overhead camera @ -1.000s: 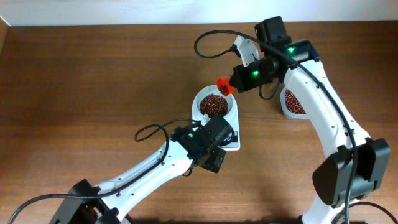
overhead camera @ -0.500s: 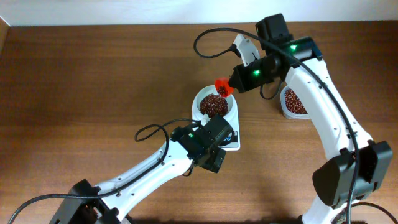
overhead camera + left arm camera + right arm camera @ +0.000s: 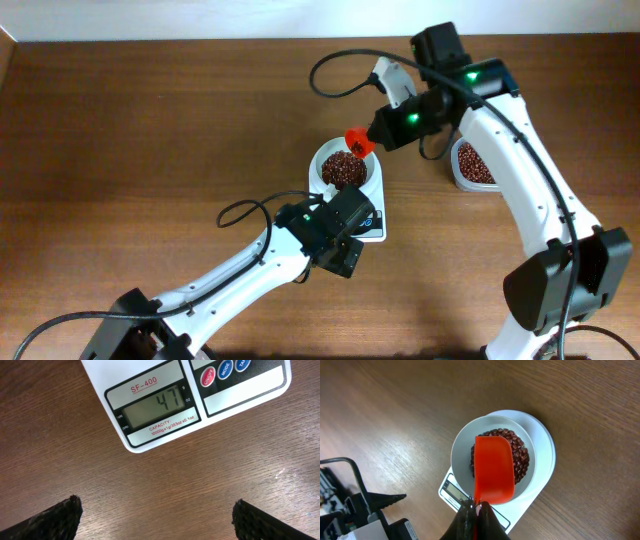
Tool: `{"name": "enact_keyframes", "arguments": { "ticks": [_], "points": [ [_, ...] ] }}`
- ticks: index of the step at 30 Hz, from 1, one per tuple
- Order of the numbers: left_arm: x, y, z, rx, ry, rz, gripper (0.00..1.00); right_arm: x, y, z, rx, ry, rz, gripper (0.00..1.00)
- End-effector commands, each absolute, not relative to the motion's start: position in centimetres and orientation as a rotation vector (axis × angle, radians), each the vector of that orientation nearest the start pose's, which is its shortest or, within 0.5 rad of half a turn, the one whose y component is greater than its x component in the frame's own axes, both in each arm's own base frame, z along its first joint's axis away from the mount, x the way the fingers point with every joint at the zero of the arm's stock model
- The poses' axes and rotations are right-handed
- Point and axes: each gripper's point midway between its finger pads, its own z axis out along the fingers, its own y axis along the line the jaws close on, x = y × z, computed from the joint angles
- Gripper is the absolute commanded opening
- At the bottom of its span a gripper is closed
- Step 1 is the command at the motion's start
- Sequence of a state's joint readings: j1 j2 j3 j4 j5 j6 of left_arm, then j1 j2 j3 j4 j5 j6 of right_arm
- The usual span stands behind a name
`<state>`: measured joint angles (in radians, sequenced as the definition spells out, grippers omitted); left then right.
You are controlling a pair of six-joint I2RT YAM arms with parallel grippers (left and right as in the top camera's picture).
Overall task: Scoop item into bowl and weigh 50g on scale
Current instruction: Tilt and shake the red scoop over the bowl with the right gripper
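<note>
Over the bowl (image 3: 456, 455) hangs a red scoop (image 3: 493, 467), tub (image 3: 460, 182) nearby.

Wooden table (image 3: 150, 120) carries scale (image 3: 125, 372) and tub (image 3: 453, 168).

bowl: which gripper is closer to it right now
Right. The right gripper holds a red scoop directly above the bowl, over the beans. The left gripper hovers open over the table by the scale's display end, clear of the bowl.
</note>
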<state>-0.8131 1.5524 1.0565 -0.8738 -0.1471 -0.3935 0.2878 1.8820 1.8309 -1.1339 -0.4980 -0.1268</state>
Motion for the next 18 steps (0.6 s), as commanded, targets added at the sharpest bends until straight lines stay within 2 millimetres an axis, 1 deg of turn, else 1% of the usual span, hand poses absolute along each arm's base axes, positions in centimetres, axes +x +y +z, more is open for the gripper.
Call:
{"name": "enact_keyframes", "arguments": {
  "ticks": [1, 3, 18],
  "points": [
    [22.96, -20.33, 7.09, 0.574, 2.840, 0.033, 0.99, 39.27, 19.68, 23.54, -0.639, 2.540, 0.888, 0.04],
    [22.97, -20.32, 7.09, 0.574, 2.840, 0.033, 0.99, 39.10, 19.40, 23.85, -0.621, 2.536, 0.943, 0.04],
    [22.96, -20.33, 7.09, 0.574, 2.840, 0.033, 0.99, 39.16, 19.32, 23.89, -0.617, 2.534, 0.946, 0.04]
  ]
}}
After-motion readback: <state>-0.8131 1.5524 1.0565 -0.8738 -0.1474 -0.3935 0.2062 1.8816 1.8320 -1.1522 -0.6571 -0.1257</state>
